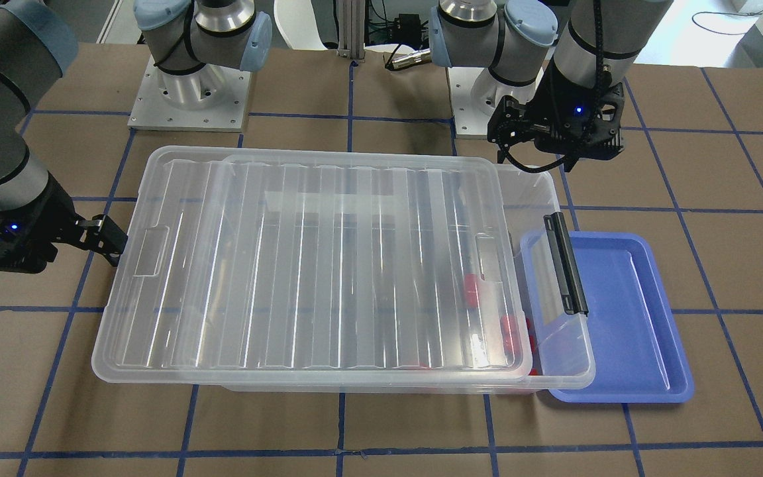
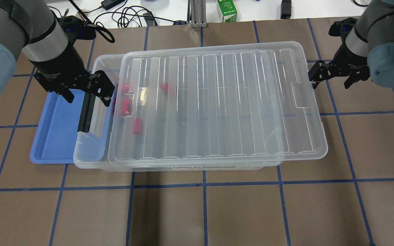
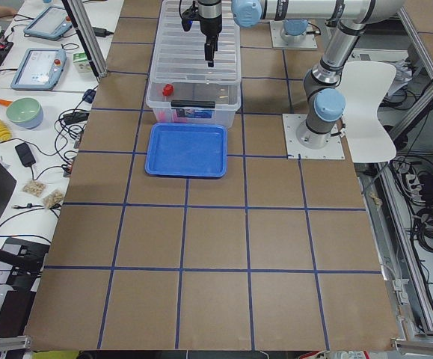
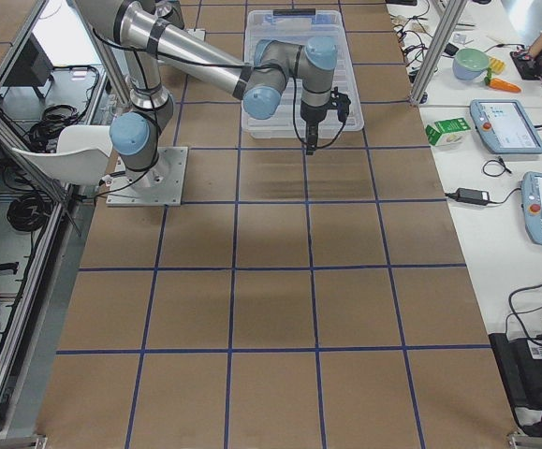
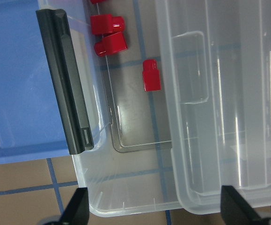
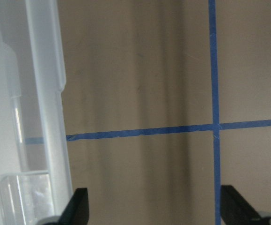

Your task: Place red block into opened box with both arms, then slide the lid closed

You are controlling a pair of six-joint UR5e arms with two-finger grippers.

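Note:
The clear box (image 2: 91, 160) lies across the table's middle. Its ribbed lid (image 2: 217, 102) rests on top, shifted toward my right, so a strip at the left end is uncovered. Several red blocks (image 2: 125, 106) lie inside near that end; in the left wrist view one red block (image 5: 151, 75) sits by the lid's edge. My left gripper (image 2: 86, 94) hangs open and empty above the uncovered strip, by the black handle (image 2: 84, 112). My right gripper (image 2: 332, 78) is open and empty, low beside the lid's right end; I cannot tell if it touches.
An empty blue tray (image 2: 53, 136) lies against the box's left end, partly under the handle. A green carton (image 2: 226, 10) and cables sit past the table's far edge. Both arm bases (image 1: 189, 99) stand behind the box.

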